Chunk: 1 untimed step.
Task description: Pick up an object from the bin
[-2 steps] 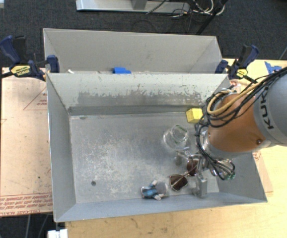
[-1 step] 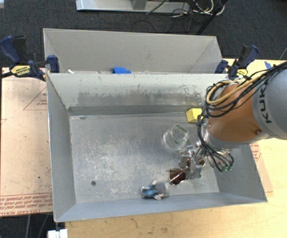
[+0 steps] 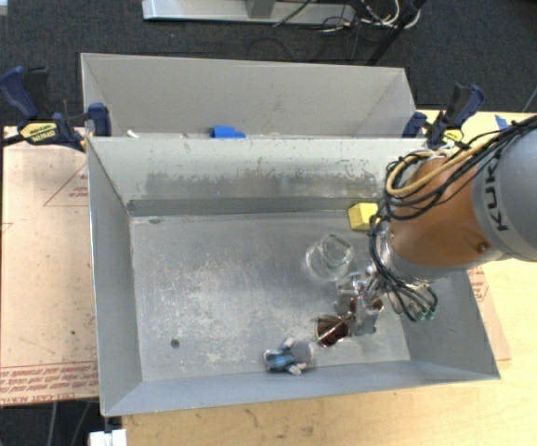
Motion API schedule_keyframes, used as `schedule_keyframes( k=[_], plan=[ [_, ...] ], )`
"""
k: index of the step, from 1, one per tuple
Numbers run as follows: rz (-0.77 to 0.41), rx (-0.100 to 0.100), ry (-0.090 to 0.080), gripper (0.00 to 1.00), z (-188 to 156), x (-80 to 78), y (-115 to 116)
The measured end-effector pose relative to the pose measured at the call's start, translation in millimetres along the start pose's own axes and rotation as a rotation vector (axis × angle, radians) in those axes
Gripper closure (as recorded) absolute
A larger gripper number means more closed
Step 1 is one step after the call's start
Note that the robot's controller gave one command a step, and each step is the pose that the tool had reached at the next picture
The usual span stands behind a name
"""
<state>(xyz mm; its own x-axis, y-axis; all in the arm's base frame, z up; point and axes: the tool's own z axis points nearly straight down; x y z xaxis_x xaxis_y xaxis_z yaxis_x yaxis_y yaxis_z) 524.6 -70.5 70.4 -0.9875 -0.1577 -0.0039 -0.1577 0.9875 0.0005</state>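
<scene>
My gripper (image 3: 360, 310) is low in the front right part of the bin, under the orange wrist cover. A small dark red-brown thing (image 3: 330, 330) lies on the bin floor right at its lower left, touching or nearly touching the gripper. Just above the gripper, to its left, lies a clear plastic cup-like thing (image 3: 328, 255). A small blue and white thing (image 3: 287, 359) rests against the front wall, left of the brown one.
A yellow block (image 3: 361, 215) sits near the back right, partly behind the arm's cover and cables. The arm comes in over the bin's right wall. The left half of the bin floor is bare metal.
</scene>
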Motion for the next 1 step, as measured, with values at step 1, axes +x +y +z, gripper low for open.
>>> schedule_keyframes(
  k=[1],
  plan=[
    [0.000, 0.000, 0.001, 1.00, -1.0, 0.2, 0.2]
  ],
)
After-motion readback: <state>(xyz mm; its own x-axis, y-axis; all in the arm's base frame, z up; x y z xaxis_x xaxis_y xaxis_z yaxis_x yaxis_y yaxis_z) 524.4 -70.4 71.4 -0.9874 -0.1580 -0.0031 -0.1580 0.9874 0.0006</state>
